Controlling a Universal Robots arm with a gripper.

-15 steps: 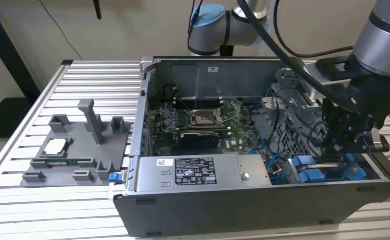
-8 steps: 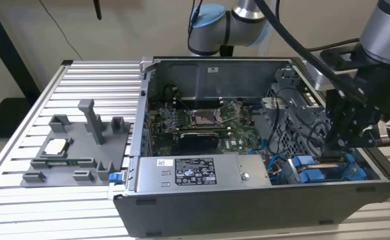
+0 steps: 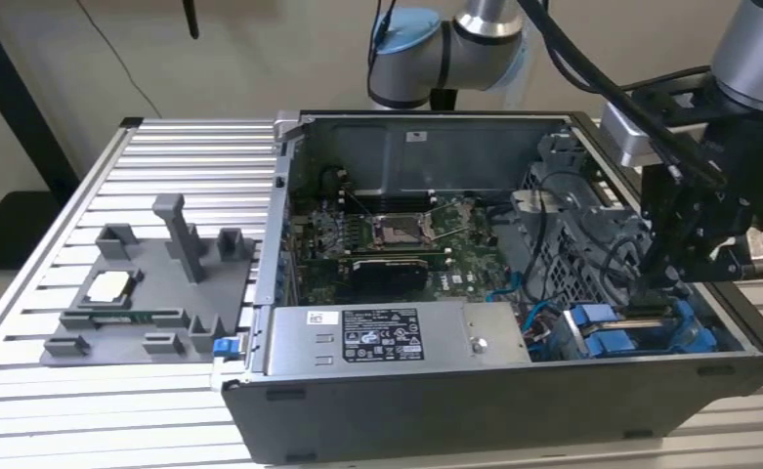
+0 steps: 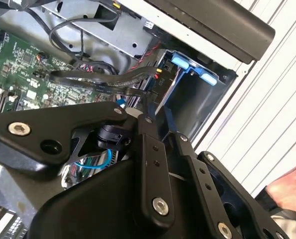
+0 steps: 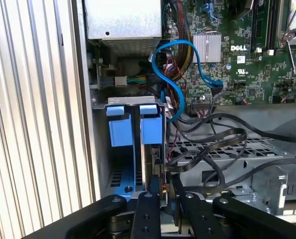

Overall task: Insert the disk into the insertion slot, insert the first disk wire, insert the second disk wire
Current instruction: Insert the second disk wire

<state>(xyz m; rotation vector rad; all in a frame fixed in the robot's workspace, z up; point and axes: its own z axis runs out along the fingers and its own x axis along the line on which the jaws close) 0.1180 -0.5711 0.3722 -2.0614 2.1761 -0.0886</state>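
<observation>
At the near right corner of the open computer case (image 3: 486, 391), the disk (image 5: 150, 149) is being held on edge inside the insertion slot (image 5: 119, 174), its bright blue carrier tabs (image 5: 150, 127) showing at the end. The hand (image 3: 651, 298) is being kept lowered over it, fingers (image 5: 149, 209) drawn close on the disk's thin edge. Farther in, a green motherboard (image 3: 395, 234) is being shown. At the exterior view's left, a grey fixture (image 3: 147, 293) is being carried by the worktop (image 3: 42, 391).

Silver-grey arm (image 3: 759, 49); blue joint caps
</observation>
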